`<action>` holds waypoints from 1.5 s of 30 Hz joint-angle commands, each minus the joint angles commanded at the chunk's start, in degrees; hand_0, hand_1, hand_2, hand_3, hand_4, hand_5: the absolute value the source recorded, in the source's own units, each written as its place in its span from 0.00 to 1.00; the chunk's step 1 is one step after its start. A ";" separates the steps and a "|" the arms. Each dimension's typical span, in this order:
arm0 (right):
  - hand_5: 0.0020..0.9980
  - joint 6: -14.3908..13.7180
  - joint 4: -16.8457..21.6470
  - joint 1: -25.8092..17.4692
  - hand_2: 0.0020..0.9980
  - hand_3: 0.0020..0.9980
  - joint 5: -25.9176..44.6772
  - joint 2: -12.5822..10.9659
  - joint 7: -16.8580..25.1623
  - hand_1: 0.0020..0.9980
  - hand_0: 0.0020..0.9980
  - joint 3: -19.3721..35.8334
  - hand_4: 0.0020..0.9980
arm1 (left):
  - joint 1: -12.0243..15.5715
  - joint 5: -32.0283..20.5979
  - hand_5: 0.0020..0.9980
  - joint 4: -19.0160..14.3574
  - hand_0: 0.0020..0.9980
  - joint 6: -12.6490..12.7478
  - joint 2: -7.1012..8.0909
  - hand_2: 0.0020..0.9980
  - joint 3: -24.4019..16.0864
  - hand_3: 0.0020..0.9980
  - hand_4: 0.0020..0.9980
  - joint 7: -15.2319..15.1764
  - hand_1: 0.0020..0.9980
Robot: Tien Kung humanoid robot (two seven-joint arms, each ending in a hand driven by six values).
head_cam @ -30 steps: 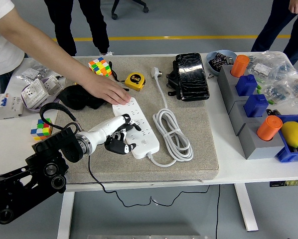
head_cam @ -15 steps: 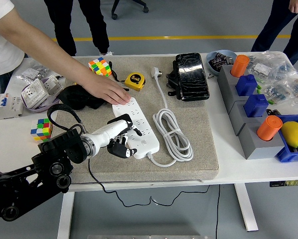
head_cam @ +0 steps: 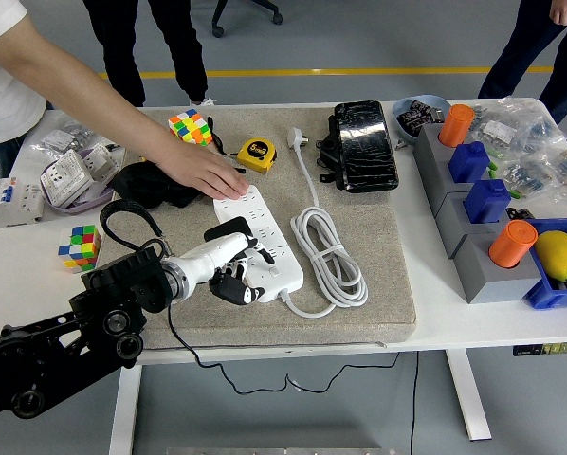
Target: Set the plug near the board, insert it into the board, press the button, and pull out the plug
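Observation:
The white power strip [head_cam: 268,239] lies on the grey mat [head_cam: 359,313], its white cord coiled [head_cam: 329,254] to the right. My left hand [head_cam: 232,273] is at the strip's near left edge, fingers curled on a black plug [head_cam: 228,288] that touches the strip's side. The plug's black cable [head_cam: 200,360] trails off the mat's front edge. A person's hand [head_cam: 208,174] presses flat on the strip's far end. My right hand is out of view.
A yellow tape measure [head_cam: 256,154], a black cloth [head_cam: 151,182] and a black pouch [head_cam: 364,144] lie behind the strip. Two colour cubes [head_cam: 190,125] [head_cam: 80,245] sit at left. Grey blocks with orange and blue cups [head_cam: 487,204] stand at right.
My left arm has moved right and slightly nearer, carrying the plug along the strip's left side toward its near end. The person's hand has stayed on the strip.

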 joint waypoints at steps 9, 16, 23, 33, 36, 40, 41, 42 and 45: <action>0.47 0.00 0.04 -0.08 0.62 0.54 -0.02 -0.04 0.01 0.64 0.57 -0.05 0.92 | -0.86 -0.39 0.00 1.23 0.05 -0.15 -0.41 0.16 1.65 0.73 0.70 0.35 0.09; 0.47 0.00 -0.04 -0.07 0.62 0.54 0.04 0.00 0.02 0.64 0.57 -0.14 0.92 | -1.27 -0.45 0.00 1.94 0.05 0.21 -0.63 0.16 2.28 0.73 0.71 -0.06 0.09; 0.47 0.00 -0.01 -0.07 0.62 0.54 -0.02 0.03 0.02 0.64 0.57 -0.01 0.92 | -1.79 -0.30 0.00 2.66 0.05 0.23 -1.00 0.16 3.21 0.73 0.71 0.06 0.09; 0.47 0.02 0.02 -0.13 0.62 0.54 -0.03 0.05 0.03 0.64 0.57 -0.09 0.92 | -2.13 -0.08 0.00 3.57 0.05 0.55 -1.34 0.16 4.12 0.73 0.70 0.00 0.09; 0.47 0.02 0.02 -0.12 0.62 0.54 -0.06 -0.02 0.02 0.64 0.57 -0.11 0.92 | -2.25 0.05 0.00 3.72 0.05 0.42 -1.35 0.16 4.35 0.73 0.70 0.16 0.09; 0.47 0.03 0.01 -0.14 0.62 0.54 -0.05 0.00 0.03 0.64 0.57 0.02 0.92 | -2.40 0.08 0.00 3.77 0.05 0.46 -1.37 0.16 4.70 0.73 0.69 0.19 0.09; 0.47 0.03 0.01 -0.13 0.62 0.54 -0.05 0.00 0.03 0.64 0.57 0.04 0.92 | -2.44 0.18 0.00 3.76 0.05 0.45 -1.38 0.16 4.76 0.73 0.69 0.22 0.09; 0.47 0.03 0.01 -0.12 0.62 0.54 -0.06 0.00 0.03 0.64 0.57 0.06 0.92 | -2.49 0.22 0.00 3.75 0.05 0.48 -1.39 0.16 4.85 0.73 0.69 0.24 0.09; 0.47 0.03 0.01 -0.12 0.62 0.54 -0.07 0.01 0.03 0.64 0.57 0.08 0.92 | -2.59 0.29 0.00 3.73 0.05 0.47 -1.43 0.16 5.03 0.73 0.70 0.34 0.09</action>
